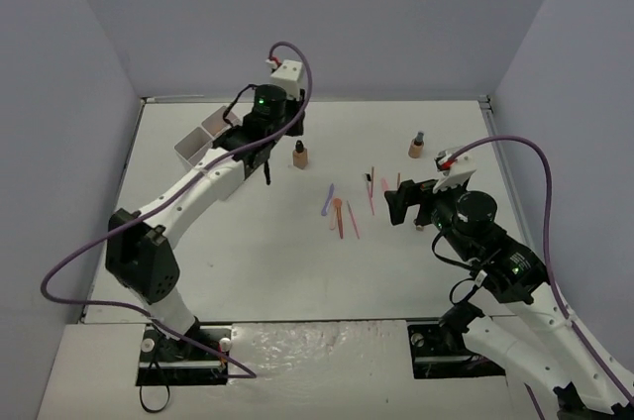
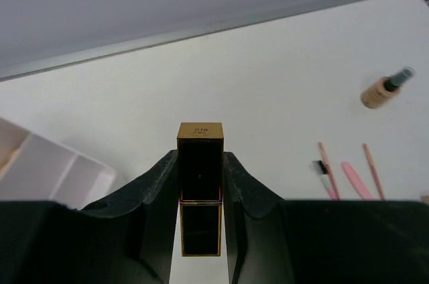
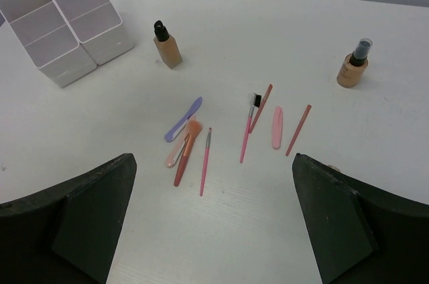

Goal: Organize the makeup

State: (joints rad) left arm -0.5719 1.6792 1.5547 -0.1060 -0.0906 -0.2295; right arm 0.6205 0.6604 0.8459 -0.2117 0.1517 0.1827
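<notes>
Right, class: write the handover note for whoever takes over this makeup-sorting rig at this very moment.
Left gripper: shut on a lipstick, held near the box.
Right gripper: open, empty, over the near table.
On the table: a bottle upright by the box, a second bottle upright far right, sticks loose in two groups between them.
Done: lipstick picked up. Box contents unclear.
Left: place the lipstick, then both bottles and all sticks.

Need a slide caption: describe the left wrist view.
Left gripper holding a black-gold lipstick, white box at lower left.
</notes>
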